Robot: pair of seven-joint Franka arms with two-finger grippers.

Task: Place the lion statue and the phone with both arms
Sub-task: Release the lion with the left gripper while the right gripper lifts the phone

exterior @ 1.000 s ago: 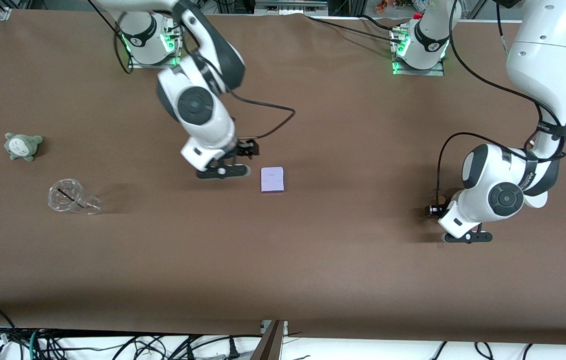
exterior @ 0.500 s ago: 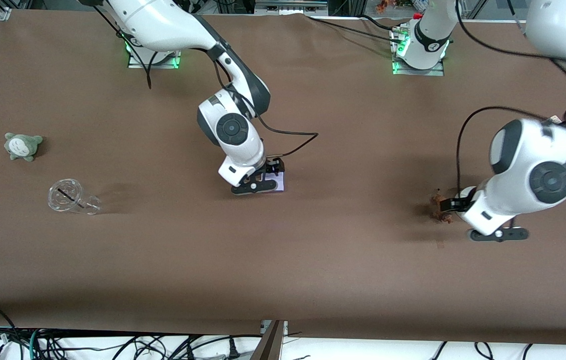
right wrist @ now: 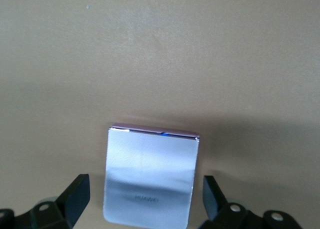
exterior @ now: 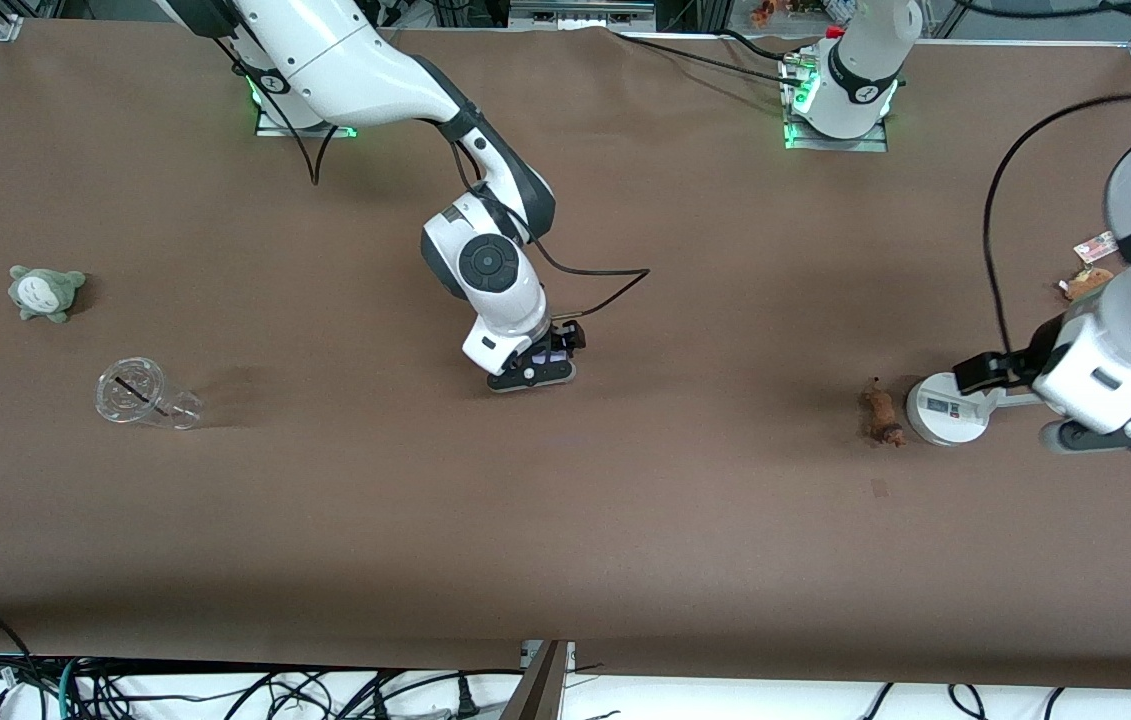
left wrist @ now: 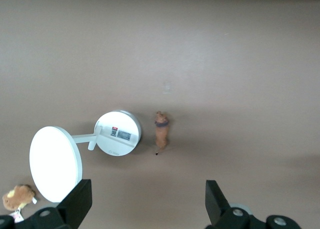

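The lion statue, a tiny orange-brown figurine, lies free on the brown table beside a white round-based stand. In the left wrist view the lion statue shows well below my left gripper, which is open and holds nothing. That left gripper hangs high over the table by the stand, toward the left arm's end. The phone, a flat lavender-white block, lies on the table between the open fingers of my right gripper, with a gap on each side. In the front view the right gripper covers most of the phone.
The stand's white disc juts out from its base. A brown plush with a card tag lies near the left arm's end. A grey-green plush and a clear cup on its side lie toward the right arm's end.
My left gripper opened, left the lion statue on the table and rose away toward the left arm's end. My right gripper moved from beside the phone to down around it.
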